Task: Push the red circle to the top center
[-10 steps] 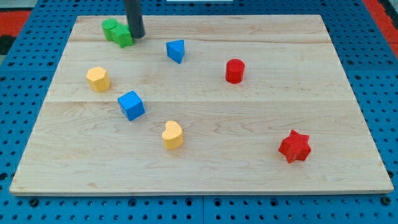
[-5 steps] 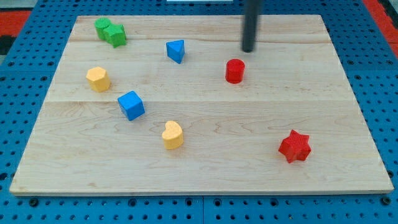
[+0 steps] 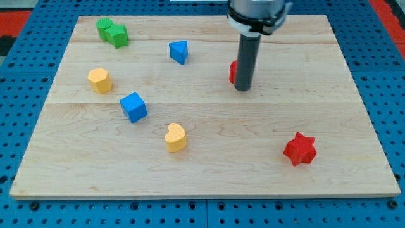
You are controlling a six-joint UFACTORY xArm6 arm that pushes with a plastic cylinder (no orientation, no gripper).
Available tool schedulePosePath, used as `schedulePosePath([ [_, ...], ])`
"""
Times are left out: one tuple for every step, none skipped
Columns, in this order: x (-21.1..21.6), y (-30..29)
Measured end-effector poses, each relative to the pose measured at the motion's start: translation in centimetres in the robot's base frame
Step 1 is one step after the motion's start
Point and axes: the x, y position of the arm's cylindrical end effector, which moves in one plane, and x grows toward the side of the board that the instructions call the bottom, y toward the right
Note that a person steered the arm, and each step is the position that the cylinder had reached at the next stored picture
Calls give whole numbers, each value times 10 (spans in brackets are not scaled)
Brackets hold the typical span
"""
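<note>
Board first: pale wood, filling most of the view over a blue pegboard. My rod comes down from the view's top, and my tip sits on the wood near the middle of the board's upper half. It holds nothing; it has no jaws and can only shove.

Relative to my tip, the red circle lies just up and to the view's left, so close that the rod covers most of it and only a red sliver shows at the rod's left edge. Whether the two touch, I cannot tell. That puts my tip on the bottom-right side of the circle. Top center of the board lies up and slightly left of the circle, so in my judgement the tip is about where a push toward the goal should start; a stroke up and a little left looks right. Being round, the circle has no long axis and points no way, so it may roll off an off-centre push.

Other blocks, placed from my tip: the red star is well below and right; the blue cube and yellow heart are lower left; the yellow block is far left; the blue triangle is upper left; the green blocks sit at the far upper left.
</note>
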Motion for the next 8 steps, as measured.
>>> schedulePosePath([
  [-17, -13],
  [-30, -10],
  [-50, 23],
  [-62, 41],
  [-85, 35],
  [-106, 28],
  [-130, 25],
  [-152, 32],
])
